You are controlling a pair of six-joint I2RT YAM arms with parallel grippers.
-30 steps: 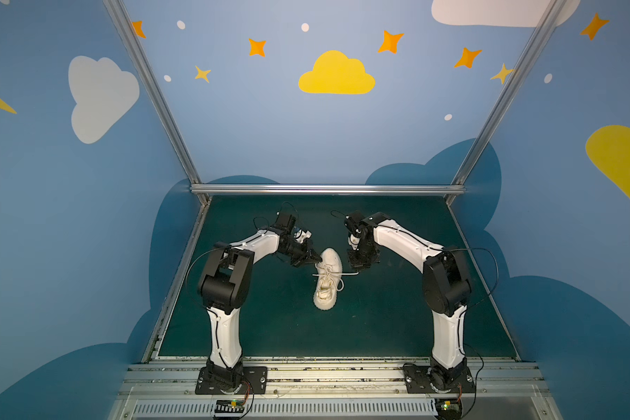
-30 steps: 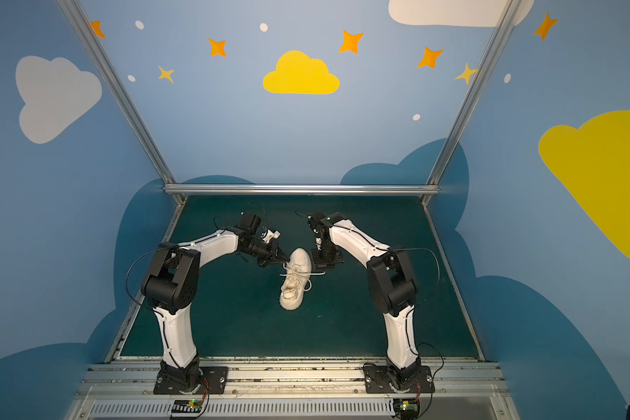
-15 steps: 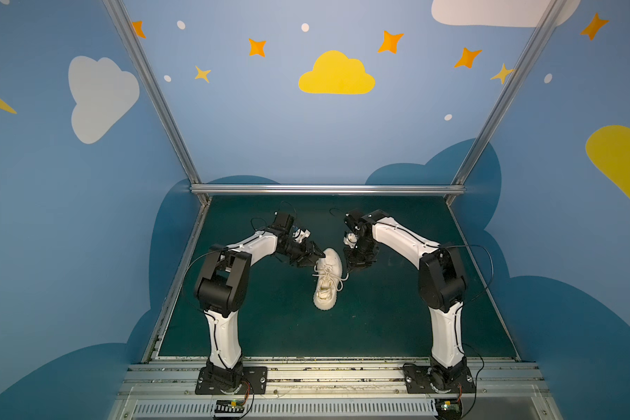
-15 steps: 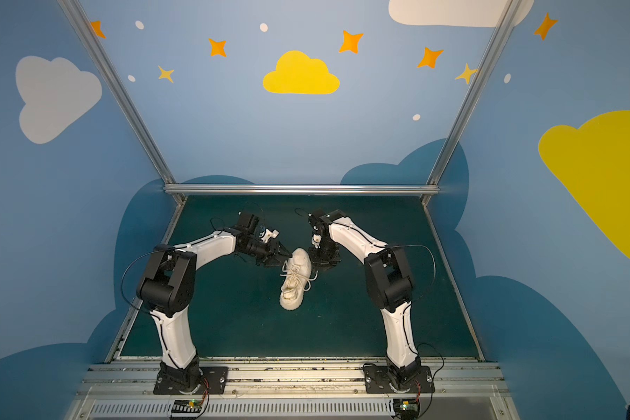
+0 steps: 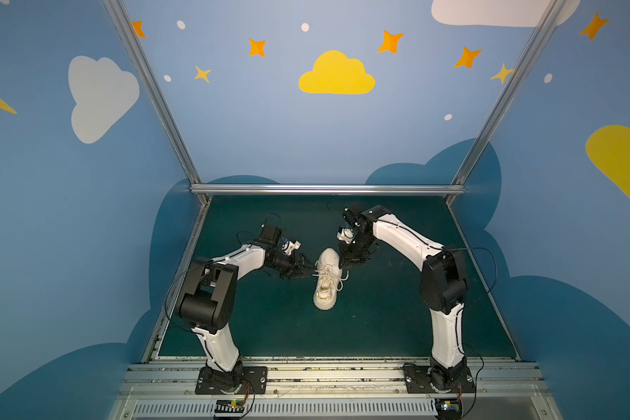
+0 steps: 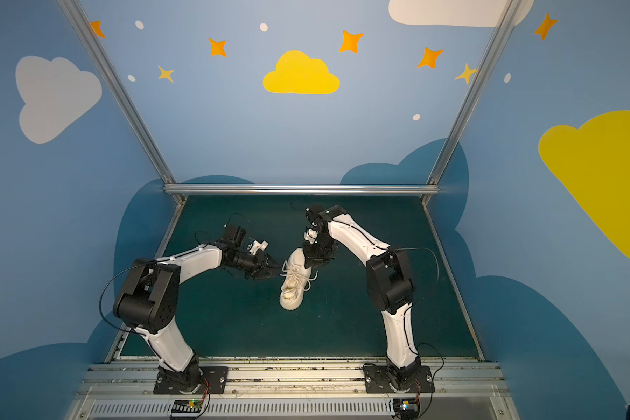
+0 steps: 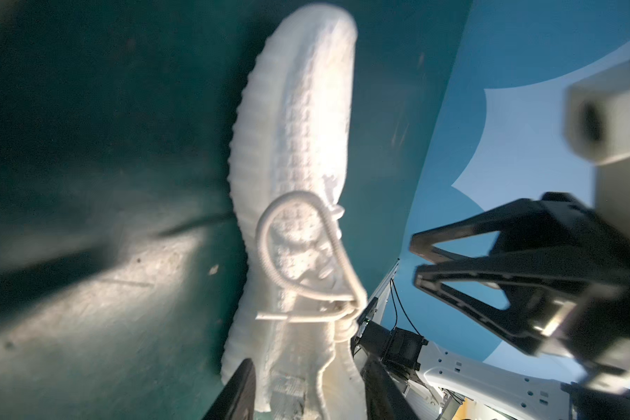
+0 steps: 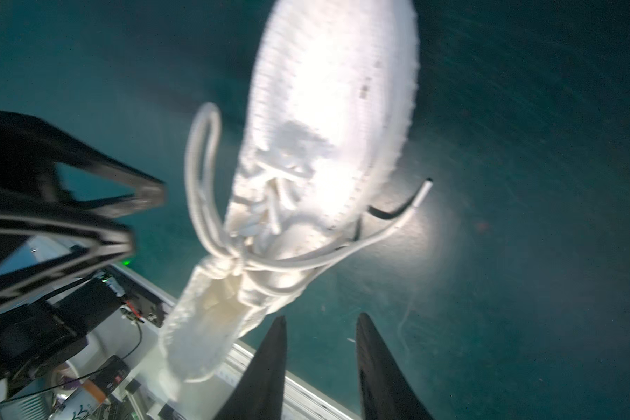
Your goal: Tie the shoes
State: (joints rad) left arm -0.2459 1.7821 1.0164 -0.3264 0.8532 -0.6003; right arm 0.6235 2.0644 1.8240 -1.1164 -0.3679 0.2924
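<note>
1. Left gripper, just left of centre in both top views: jaws part-way open, tips just beside the lacing, nothing visibly held. Dark fingers at the bottom edge of the left wrist view, spread to either side of the collar end of the sneaker, no lace between them.
2. Right gripper, just right of centre in both top views: jaws part-way open and empty, hanging beside the sneaker's upper, toe end. Bare green mat between the two finger tips at the bottom edge of the right wrist view.
3. Sneaker, centre of both top views: resting on the mat between the two grippers, toe toward the upper edge of the frame.
4. Laces:
   - knot at the top of the lacing;
   - one loop draped over the sneaker's side, mid-frame in the left wrist view;
   - one free end lying on the mat, right of centre in the right wrist view;
   - second loop too blurred to confirm.
5. Step in hand, by judgement: closing stage, with a bow apparently formed and neither gripper on it. Tightness of the knot not readable through the blur.
6. Next move, by judgement:
   - if slack, calls for one pinch per loop and a level pull to opposite sides to seat the knot;
   - if snug, calls for withdrawal upward and outward, with the tips kept out of the loop to avoid snagging it.
</note>
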